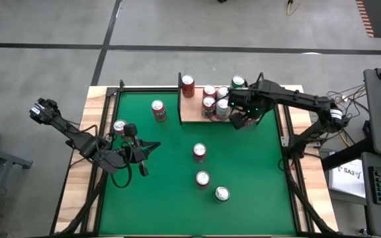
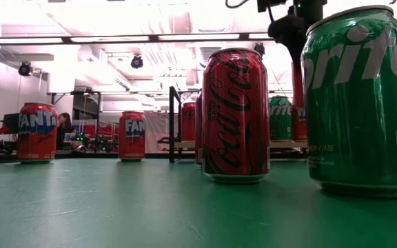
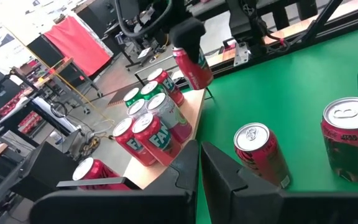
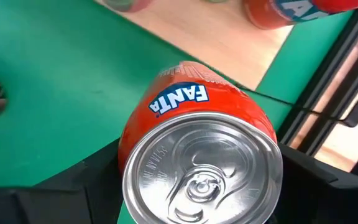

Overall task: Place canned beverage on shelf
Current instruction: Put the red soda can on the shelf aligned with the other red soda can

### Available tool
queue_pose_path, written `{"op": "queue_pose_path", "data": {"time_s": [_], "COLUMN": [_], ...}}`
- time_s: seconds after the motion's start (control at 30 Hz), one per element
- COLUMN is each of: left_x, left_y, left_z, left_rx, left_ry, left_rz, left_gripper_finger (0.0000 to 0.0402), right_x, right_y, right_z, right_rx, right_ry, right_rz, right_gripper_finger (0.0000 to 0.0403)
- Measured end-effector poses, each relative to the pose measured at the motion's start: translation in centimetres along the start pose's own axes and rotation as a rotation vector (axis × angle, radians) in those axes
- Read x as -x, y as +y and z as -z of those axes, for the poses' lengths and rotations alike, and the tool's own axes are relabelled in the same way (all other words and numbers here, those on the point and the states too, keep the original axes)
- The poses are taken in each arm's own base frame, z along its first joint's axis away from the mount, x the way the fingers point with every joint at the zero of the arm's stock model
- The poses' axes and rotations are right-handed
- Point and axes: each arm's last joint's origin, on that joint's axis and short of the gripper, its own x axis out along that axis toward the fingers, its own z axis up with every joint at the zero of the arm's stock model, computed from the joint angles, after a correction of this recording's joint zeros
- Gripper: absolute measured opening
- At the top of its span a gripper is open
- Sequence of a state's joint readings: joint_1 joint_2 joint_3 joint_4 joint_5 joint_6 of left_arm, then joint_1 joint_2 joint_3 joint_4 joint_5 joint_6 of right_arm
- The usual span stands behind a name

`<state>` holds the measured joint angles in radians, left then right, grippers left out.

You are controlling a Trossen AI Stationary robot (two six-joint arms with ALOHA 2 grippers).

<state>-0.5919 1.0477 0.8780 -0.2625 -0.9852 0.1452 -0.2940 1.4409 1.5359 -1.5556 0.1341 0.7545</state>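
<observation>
The shelf (image 1: pixel 192 112), a light tan board with thin black uprights, stands at the table's far middle and carries several cans. My right gripper (image 1: pixel 241 120) is shut on an orange-red Fanta can (image 4: pixel 191 124), just off the shelf's near right corner, above the green table. The held can also shows in the left wrist view (image 3: pixel 192 65). My left gripper (image 1: pixel 147 149) hovers shut and empty over the table's left part. A Fanta can (image 1: pixel 158 110) stands left of the shelf. My right gripper pinches the Fanta can's side wall near its top rim (image 4: pixel 126 155), one finger (image 4: pixel 98 177) on each side. The fingers come from above, pointing down. The can hangs below them, lifted clear of the table and somewhat tilted.
Three cans (image 1: pixel 199 152), (image 1: pixel 202 178), (image 1: pixel 222 193) stand in the middle of the green table, and one can (image 1: pixel 120 127) stands by the left arm. The shelf's left part holds one can (image 1: pixel 188 86); its right part is crowded.
</observation>
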Motion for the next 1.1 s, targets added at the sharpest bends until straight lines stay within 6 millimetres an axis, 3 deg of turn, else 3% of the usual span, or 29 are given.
{"op": "queue_pose_path", "data": {"time_s": [0.33,1.1], "left_x": [0.0,0.0], "left_y": [0.0,0.0], "left_z": [0.1,0.3], "left_rx": [-0.037,-0.059], "left_ry": [0.005,0.02], "left_rz": [0.0,0.0], "left_gripper_finger": [0.0001,0.0001], "right_x": [-2.4,-6.0], "right_y": [-1.3,-4.3], "right_z": [-2.1,-3.3], "right_rx": [-0.004,-0.008], "right_ry": [-0.018,0.003], "right_rz": [-0.027,0.034], "right_gripper_finger": [0.0292,0.0293]}}
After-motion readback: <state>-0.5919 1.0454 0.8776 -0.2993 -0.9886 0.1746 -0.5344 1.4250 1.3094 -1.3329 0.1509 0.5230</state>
